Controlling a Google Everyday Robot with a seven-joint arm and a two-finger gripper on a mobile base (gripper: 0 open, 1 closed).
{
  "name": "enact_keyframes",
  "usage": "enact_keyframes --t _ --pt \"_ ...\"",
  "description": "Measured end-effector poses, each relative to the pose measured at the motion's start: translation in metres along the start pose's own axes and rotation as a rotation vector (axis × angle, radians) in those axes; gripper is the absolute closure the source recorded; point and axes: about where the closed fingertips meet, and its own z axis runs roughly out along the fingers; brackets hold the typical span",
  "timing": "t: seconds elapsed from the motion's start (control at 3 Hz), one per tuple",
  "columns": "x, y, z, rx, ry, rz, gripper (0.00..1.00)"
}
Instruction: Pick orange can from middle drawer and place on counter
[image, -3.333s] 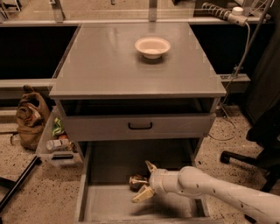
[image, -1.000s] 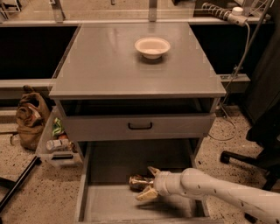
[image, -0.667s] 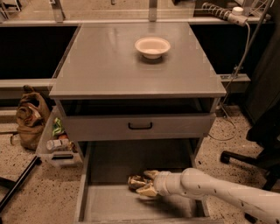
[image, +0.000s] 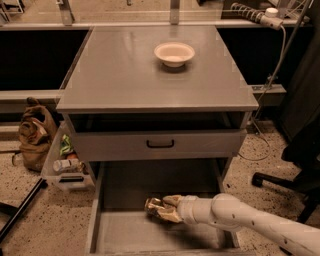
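As the gripper (image: 165, 209) hangs in the middle drawer (image: 125, 235), the orange can (image: 152, 205) sits clamped between its fingers (image: 172, 200).

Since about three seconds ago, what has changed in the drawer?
The hand has barely shifted, but its fingers, spread wide earlier, have closed in around the orange can and now appear to grip it. The can still lies on the floor of the middle drawer, not lifted. The white bowl and the counter are unchanged.

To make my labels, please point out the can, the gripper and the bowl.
can (image: 151, 204), camera view, its shiny side.
gripper (image: 163, 208), camera view, its tip, at the can in the drawer (image: 145, 236).
bowl (image: 174, 52), camera view, its inside.
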Motion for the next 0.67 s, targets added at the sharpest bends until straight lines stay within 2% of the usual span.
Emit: enact_keyframes --t 0.33,0.67 --pt "-0.054 0.020 -0.041 0.013 -0.113 -0.064 1.00" --pt "-0.119 0.045 -0.093 0.023 -0.221 -0.131 1.00"
